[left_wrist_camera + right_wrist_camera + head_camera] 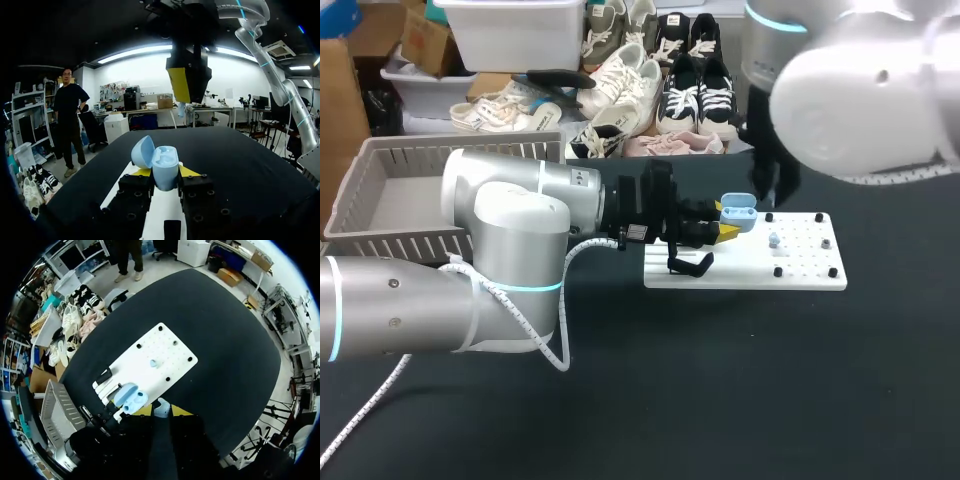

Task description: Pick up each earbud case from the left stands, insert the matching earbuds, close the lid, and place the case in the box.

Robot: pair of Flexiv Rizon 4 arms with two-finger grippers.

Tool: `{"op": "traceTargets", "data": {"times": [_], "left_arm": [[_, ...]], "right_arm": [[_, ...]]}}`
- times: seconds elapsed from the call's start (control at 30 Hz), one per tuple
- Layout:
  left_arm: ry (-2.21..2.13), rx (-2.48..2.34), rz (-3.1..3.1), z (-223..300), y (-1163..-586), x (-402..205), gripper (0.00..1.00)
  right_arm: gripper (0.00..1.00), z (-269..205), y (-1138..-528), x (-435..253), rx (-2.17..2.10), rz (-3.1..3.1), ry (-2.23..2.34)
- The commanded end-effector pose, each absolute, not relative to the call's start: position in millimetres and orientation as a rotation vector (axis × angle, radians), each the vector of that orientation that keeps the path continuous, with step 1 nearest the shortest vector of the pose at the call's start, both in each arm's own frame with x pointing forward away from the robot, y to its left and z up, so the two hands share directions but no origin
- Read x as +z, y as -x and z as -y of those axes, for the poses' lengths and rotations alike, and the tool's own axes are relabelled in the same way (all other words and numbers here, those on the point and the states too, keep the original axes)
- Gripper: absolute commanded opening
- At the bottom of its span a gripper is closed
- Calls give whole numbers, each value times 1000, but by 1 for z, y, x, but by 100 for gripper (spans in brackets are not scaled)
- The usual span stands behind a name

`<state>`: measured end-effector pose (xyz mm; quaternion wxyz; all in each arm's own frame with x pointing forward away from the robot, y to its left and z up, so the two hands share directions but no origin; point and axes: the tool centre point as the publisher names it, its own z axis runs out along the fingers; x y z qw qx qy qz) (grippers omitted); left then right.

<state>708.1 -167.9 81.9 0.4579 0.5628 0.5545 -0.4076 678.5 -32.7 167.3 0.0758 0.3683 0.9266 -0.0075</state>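
Mid-insertion. Holding open case (164,162) clamped in left gripper (165,172) over board. Pinching what looks like an earbud (160,407) in right gripper (161,412), at 12 o'clock above case. Next, probably: lower straight into a socket, release, then fetch second earbud (773,240) mid-board.

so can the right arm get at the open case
Likely yes: the left gripper holds the case with its lid open, and the right gripper, an earbud in its fingers, hangs above it with nothing between.
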Motion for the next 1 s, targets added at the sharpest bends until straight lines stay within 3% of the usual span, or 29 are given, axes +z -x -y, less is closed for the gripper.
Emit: {"op": "traceTargets", "data": {"times": [0.03,1.0], "left_arm": [[-1385,-1003,-1366,168,-708,82,0],[-1385,-1003,-1366,168,-708,82,0]], "right_arm": [[0,19,-688,165,-168,-2804,-1116],[0,10,-692,150,-311,-2902,-699]]}}
